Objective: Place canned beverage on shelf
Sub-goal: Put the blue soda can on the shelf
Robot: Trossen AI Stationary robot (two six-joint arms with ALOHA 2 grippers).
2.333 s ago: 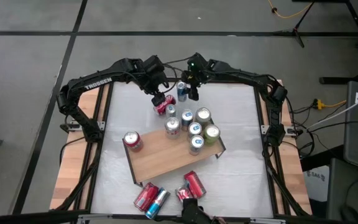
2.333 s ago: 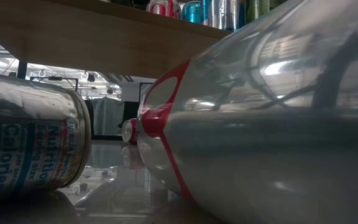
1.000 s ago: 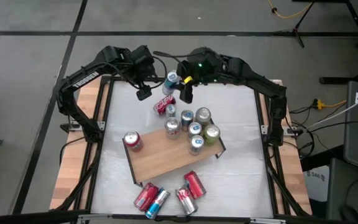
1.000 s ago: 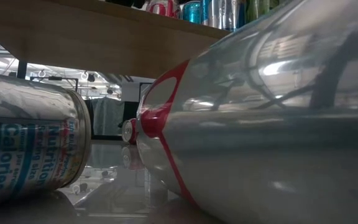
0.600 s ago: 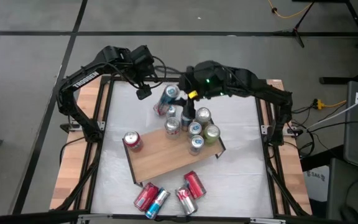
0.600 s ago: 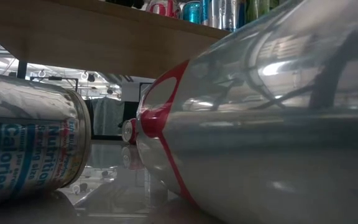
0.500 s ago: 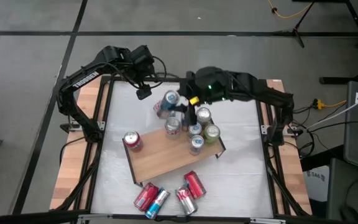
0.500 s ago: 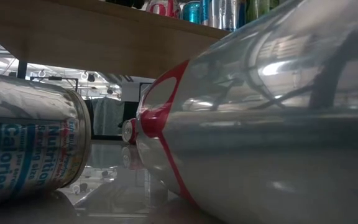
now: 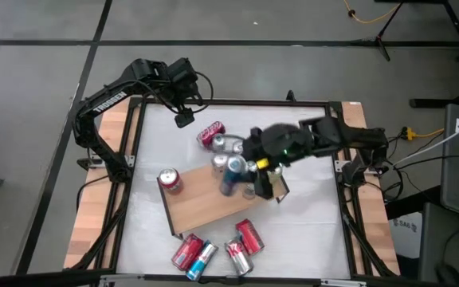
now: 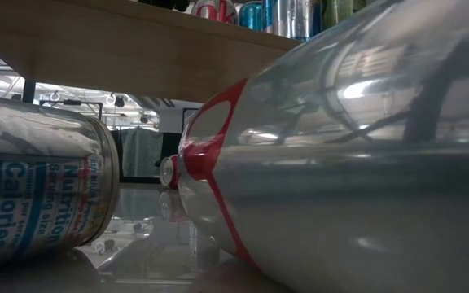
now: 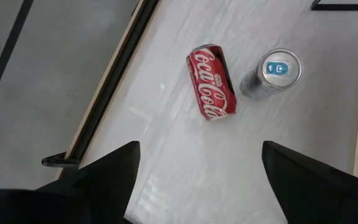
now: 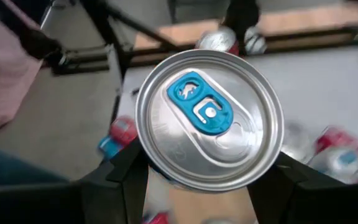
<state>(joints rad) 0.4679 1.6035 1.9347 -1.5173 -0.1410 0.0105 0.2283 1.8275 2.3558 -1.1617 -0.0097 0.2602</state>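
I see the right gripper [image 9: 231, 177] over the middle of the shelf [image 9: 205, 206], with a can [image 12: 209, 119] between its fingers [image 12: 124, 173], top toward the wrist. Just behind those fingers, a cluster of cans [image 9: 228, 146] stands at the shelf's far edge. Left of them, a lone can [image 9: 170, 181] stands on the shelf's left corner. Nearer me than the fingers, past the shelf's front edge, four cans [image 9: 213, 248] lie on the surface [image 9: 309, 231]. The left gripper [image 9: 184, 118] hangs well behind and left, near the surface's far-left corner; beyond its fingers [image 11: 110, 171] one can [image 11: 211, 81] lies on its side with another [image 11: 272, 73] upright beside it.
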